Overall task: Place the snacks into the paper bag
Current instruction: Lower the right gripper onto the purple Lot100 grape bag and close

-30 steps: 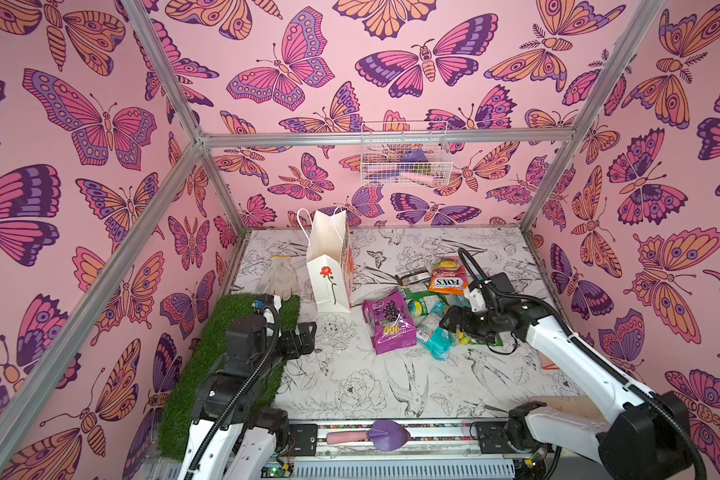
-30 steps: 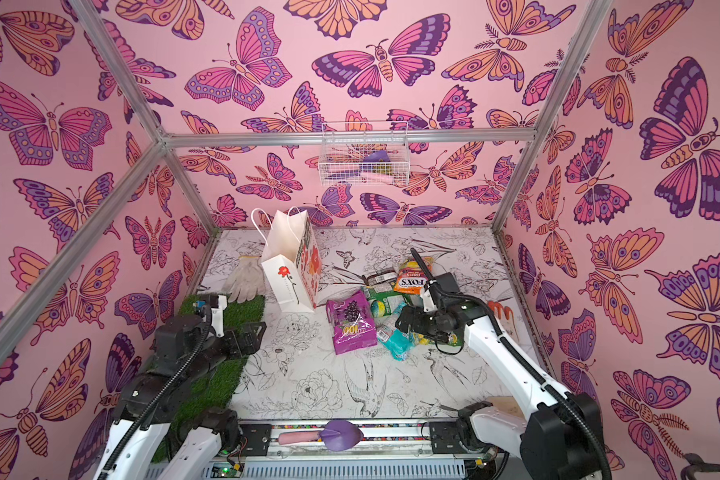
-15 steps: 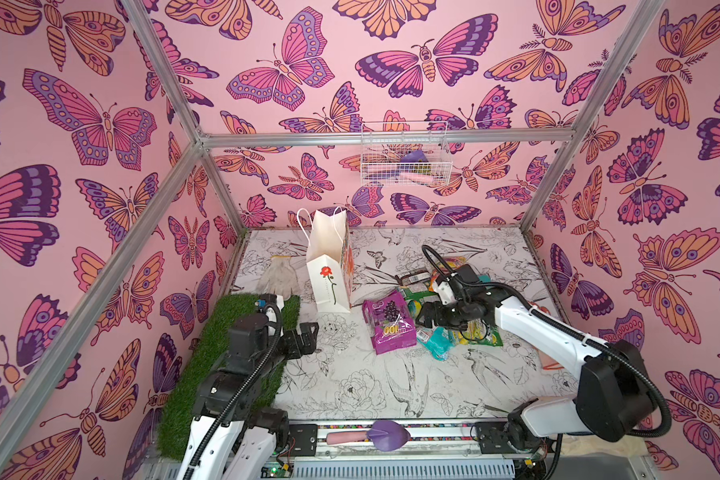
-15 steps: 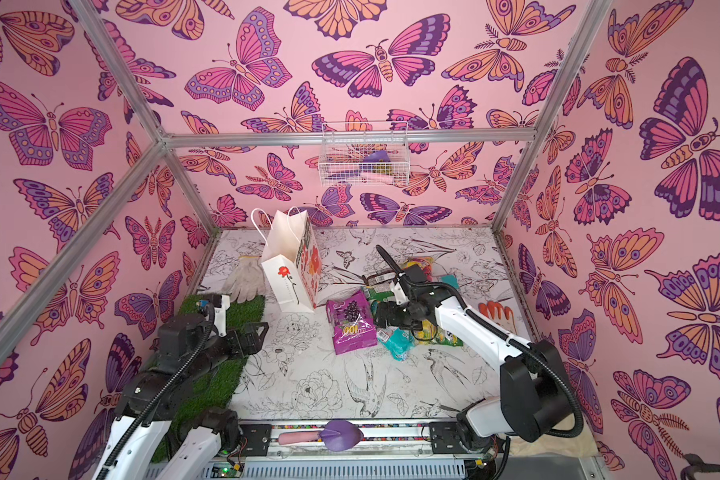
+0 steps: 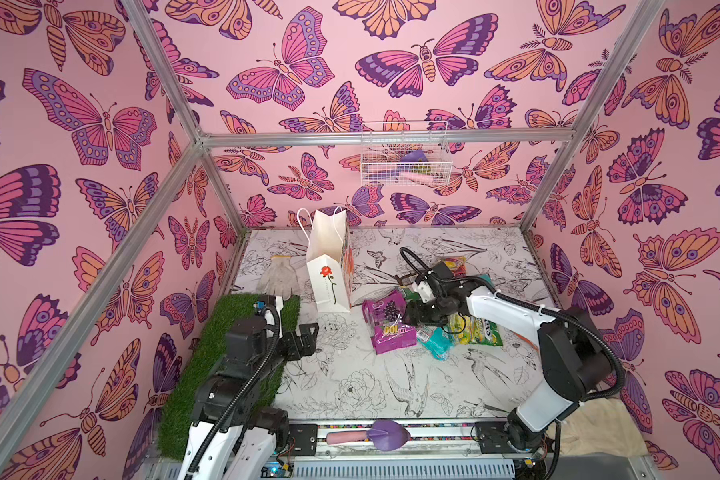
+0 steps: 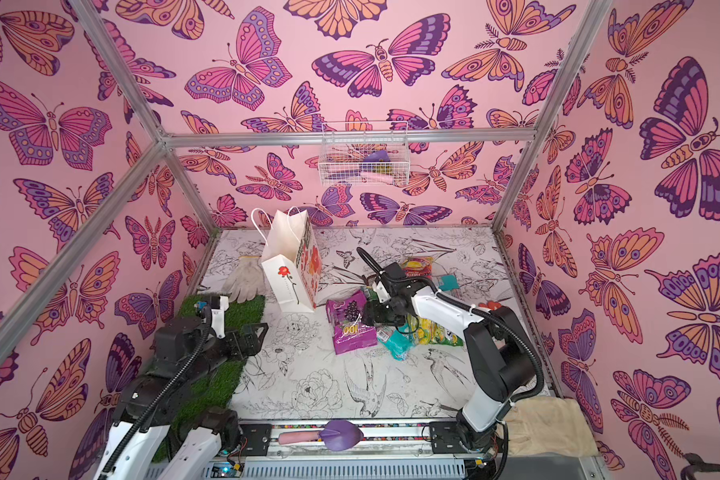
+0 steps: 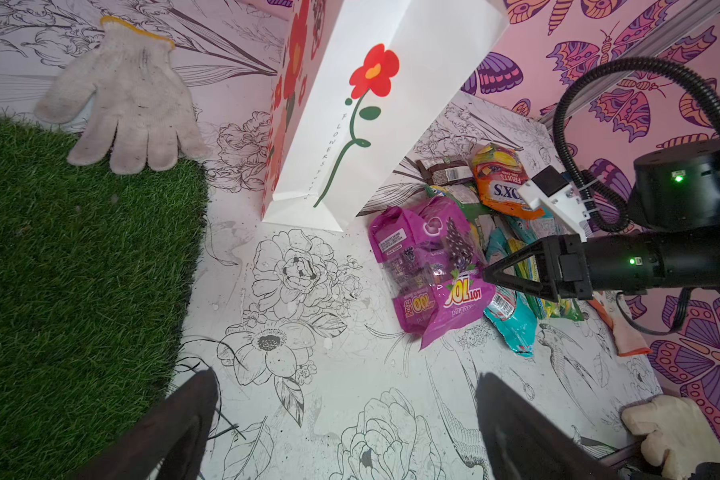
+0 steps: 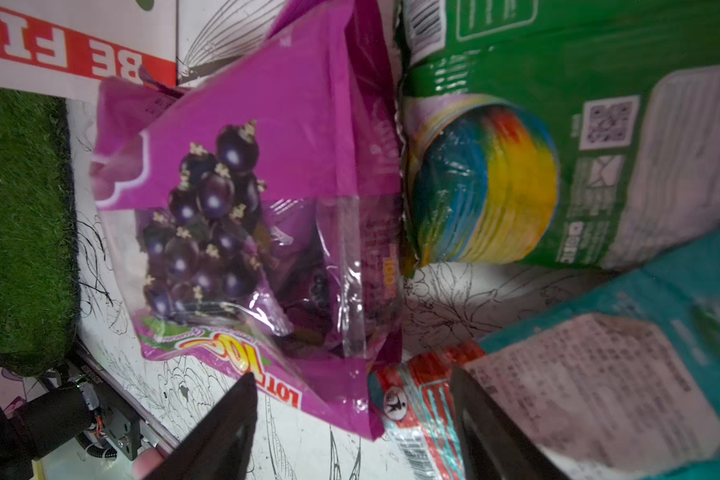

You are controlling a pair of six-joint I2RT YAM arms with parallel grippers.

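Note:
The white paper bag (image 5: 329, 266) (image 6: 287, 266) (image 7: 375, 104) stands upright with its red flower print facing me. To its right the snacks lie in a pile. The purple grape pack (image 5: 387, 324) (image 6: 348, 328) (image 8: 246, 208) is nearest, with a teal packet (image 5: 437, 343) (image 8: 578, 374), a yellow-green bag (image 5: 474, 332), a green packet (image 8: 558, 83), an orange bag (image 7: 499, 183) and a dark brown bar (image 7: 445, 170). My right gripper (image 5: 408, 318) (image 8: 350, 378) is low and open, astride the purple pack's corner beside the teal packet. My left gripper (image 5: 308, 336) (image 7: 346, 382) hangs open and holds nothing, left of the pile.
A white glove (image 5: 277, 276) lies left of the bag, by the grass mat (image 5: 225, 365). A wire basket (image 5: 404, 160) hangs on the back wall. An orange glove (image 7: 624, 328) lies right of the pile. A purple trowel (image 5: 375, 434) rests on the front rail.
My right gripper has swung left across the pile to the purple pack's edge, and its jaws have narrowed. The left arm has stayed still.

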